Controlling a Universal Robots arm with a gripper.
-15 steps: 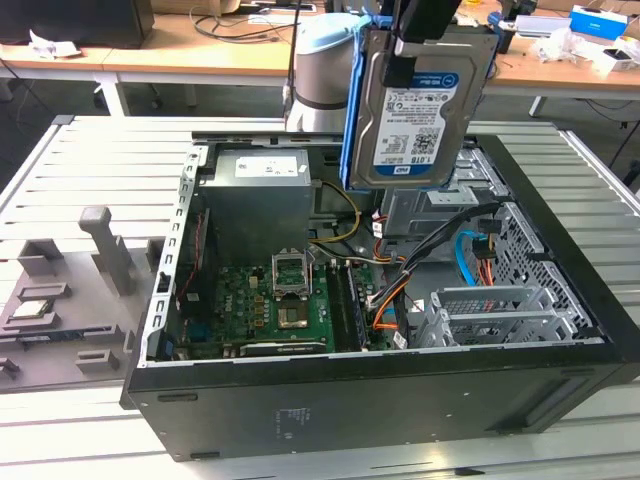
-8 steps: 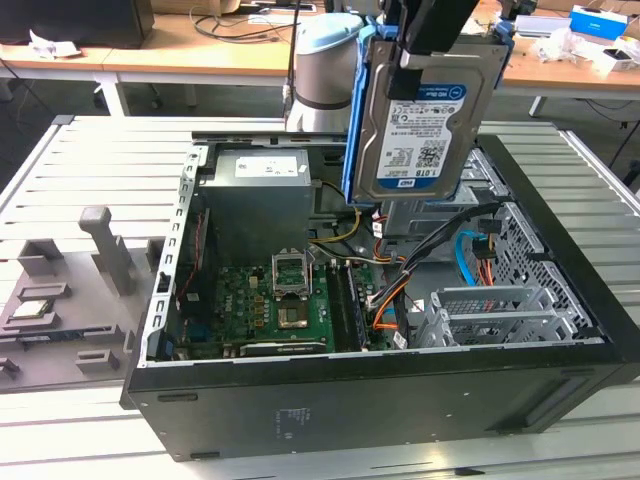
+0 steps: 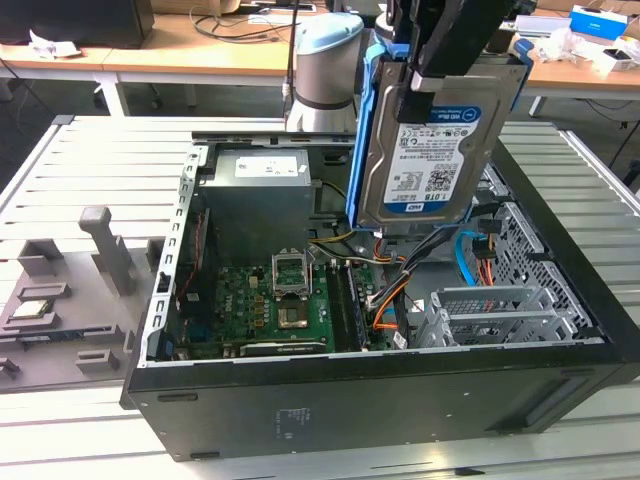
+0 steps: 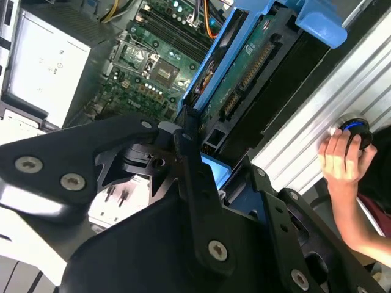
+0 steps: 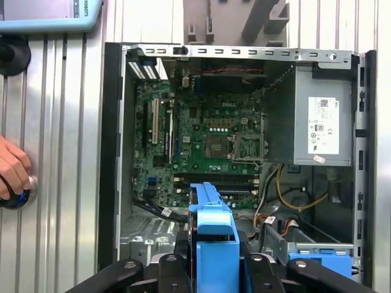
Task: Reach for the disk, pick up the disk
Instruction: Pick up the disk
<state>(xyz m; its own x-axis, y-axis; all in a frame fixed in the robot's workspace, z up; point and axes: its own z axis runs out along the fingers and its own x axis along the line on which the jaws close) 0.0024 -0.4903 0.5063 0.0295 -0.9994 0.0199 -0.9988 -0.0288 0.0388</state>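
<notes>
Above open computer case [image 3: 400, 390], disk [image 3: 430, 150] hanging upright in mid-air, label facing exterior camera, blue frame running along its edges. Gripper [image 3: 440, 45] gripping disk at top edge, jaws pinching it on both faces; disk clear of case, touching nothing else. In first wrist view, gripper [image 5: 214, 268] looking straight down on motherboard [image 5: 201, 146] and power supply [image 5: 321, 125], blue edge of disk [image 5: 214, 235] showing between fingers. Person's hand [image 4: 342, 155] resting on round blue-lit button [image 4: 355, 129] on slatted table [image 3: 80, 160] beside case.
</notes>
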